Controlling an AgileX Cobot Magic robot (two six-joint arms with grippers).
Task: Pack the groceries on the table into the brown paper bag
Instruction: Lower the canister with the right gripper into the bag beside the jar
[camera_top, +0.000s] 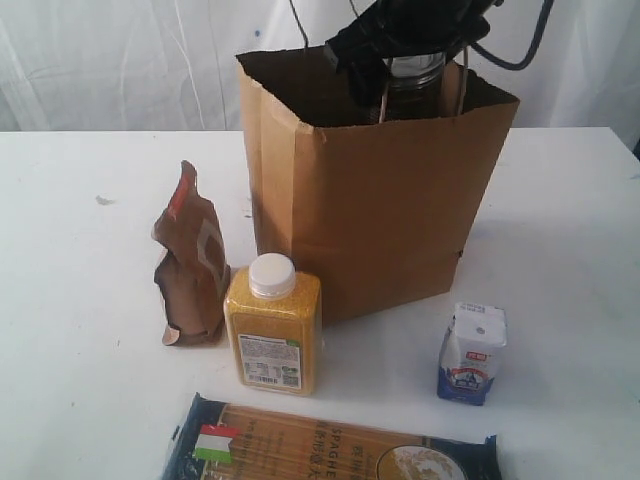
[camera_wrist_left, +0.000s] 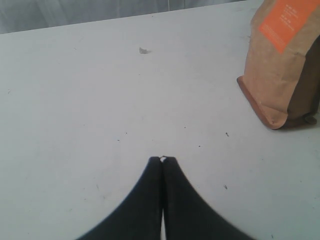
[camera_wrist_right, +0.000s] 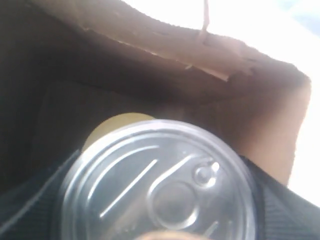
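Two grippers are on my screens, and only the left is visible in only one way. My right gripper (camera_top: 405, 50) is clamped around the one silver-lidded dark jar (camera_top: 415, 85) and holds it upright in the mouth of the single brown paper bag (camera_top: 380, 200), with the jar partly below the rim. My left gripper (camera_wrist_left: 162, 162) is pinched fully closed on nothing and hovers over a bare patch of the table (camera_top: 80, 300). Only its own wrist camera shows it; the exterior view does not. The right wrist camera gives what the exterior view cannot: the jar's pull-tab top seen close, the bag's dark inside, and past the jar's rim one tan lid (camera_wrist_right: 112, 125) lower in the bag. I cannot make out what sits under that lid. Outside the bag I count four groceries on the table. One brown pouch with orange label (camera_top: 190, 270) stands left of the bag, with one yellow white-capped bottle (camera_top: 272, 335) just beside it. One white-blue carton (camera_top: 472, 352) stands at the front right, and one dark-blue spaghetti pack (camera_top: 330, 445) lies flat at the near edge. The left wrist camera shows the pouch's orange label only in part, plus one tiny white lump (camera_wrist_left: 144, 50) well apart from it.
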